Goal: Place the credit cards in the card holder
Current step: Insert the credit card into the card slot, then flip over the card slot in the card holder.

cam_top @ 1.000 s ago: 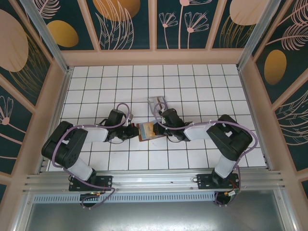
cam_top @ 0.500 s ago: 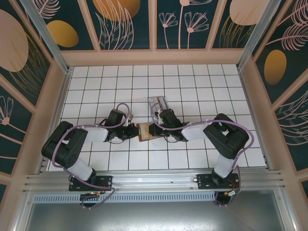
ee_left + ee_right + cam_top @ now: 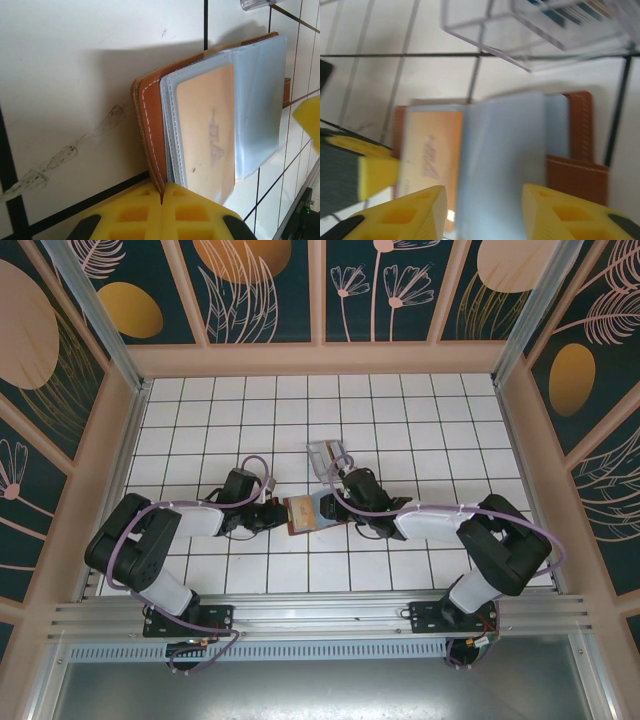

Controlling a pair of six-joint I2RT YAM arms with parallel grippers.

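Card holder point(image 3: 149, 115) corner between left fingers point(image 3: 197, 222)

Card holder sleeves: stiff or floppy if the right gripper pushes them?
Likely floppy: the clear sleeves fan loosely off the card holder. Probably light and apt to slide, since the left gripper pins one edge. The sleeve holding a card should be stiffer.
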